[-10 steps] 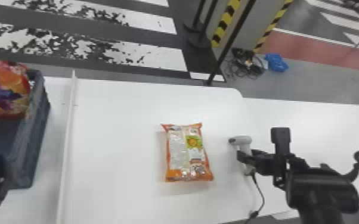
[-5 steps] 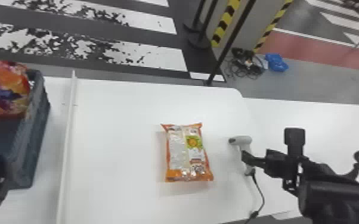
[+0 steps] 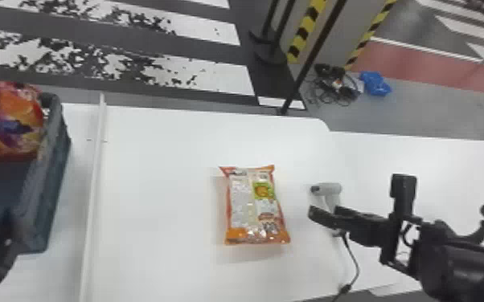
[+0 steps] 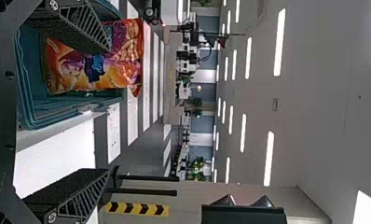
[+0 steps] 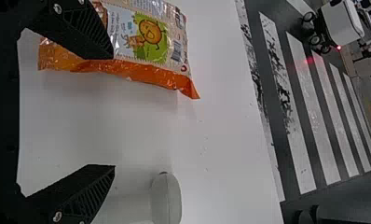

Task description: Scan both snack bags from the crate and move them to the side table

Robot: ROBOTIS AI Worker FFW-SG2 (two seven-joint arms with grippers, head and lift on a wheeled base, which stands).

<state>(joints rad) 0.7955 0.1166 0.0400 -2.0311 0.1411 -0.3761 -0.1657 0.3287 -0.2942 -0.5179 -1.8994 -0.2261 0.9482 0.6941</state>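
Right gripper point(image 5: 113, 111) is wide and empty beside the handheld scanner point(image 3: 327, 188); an off-centre approach could knock the scanner or snag its cable point(image 3: 353, 257). Orange snack bag point(image 3: 253, 205) lies left of scanner; farther left, left gripper point(image 4: 109, 109) is wide, near the crate point(image 3: 54, 160) holding the red-orange snack bag point(image 3: 10, 124).

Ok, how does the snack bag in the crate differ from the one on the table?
The crate bag is propped up, its top above the rim of the crate; the table bag lies flat on the white table. The crate bag is mostly red, orange and purple, while the table bag has orange ends and a pale panel with a green patch. Both are glossy and partly orange.
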